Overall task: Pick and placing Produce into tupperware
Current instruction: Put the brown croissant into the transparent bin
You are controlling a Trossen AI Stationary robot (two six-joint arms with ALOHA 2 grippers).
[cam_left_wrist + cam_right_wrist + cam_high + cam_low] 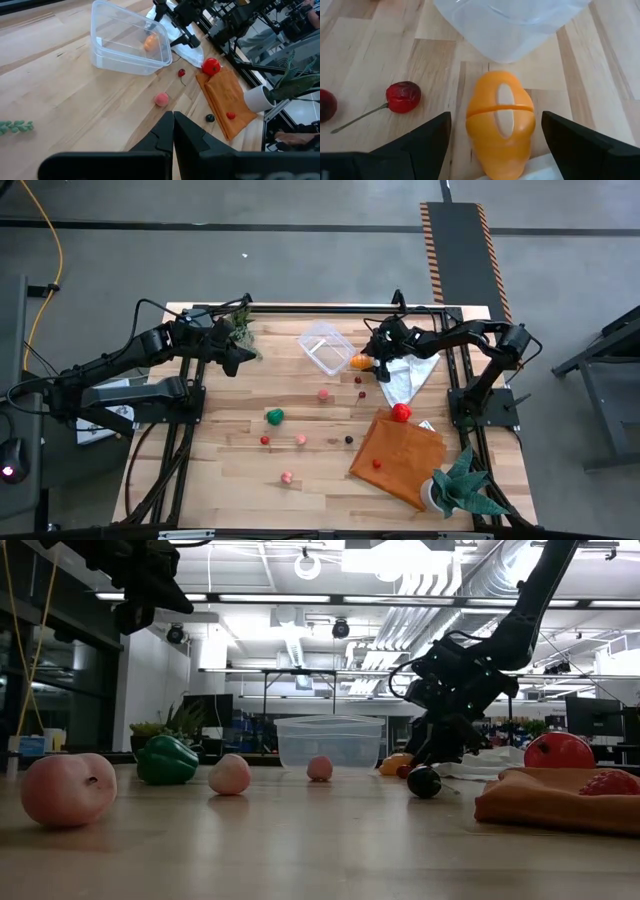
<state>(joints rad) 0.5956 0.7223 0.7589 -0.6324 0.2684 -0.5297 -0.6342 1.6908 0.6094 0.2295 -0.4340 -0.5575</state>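
The clear tupperware (325, 347) stands at the table's far middle and holds nothing. An orange toy fruit (500, 127) lies on the wood just off its right near corner, beside the white cloth (405, 375). My right gripper (496, 119) is low over the table and open. Its fingers (427, 137) stand on either side of the orange fruit with gaps showing. A red cherry (402, 96) lies nearby. My left gripper (173, 131) is shut and empty, raised over the table's far left (235, 360).
A green pepper (273, 416), a red tomato (401, 412) and several small pink, red and dark pieces lie scattered on the wood. The orange cloth (395, 455) lies at the near right with a red piece on it. Potted plants stand at the near right (462, 488) and far left (243, 330).
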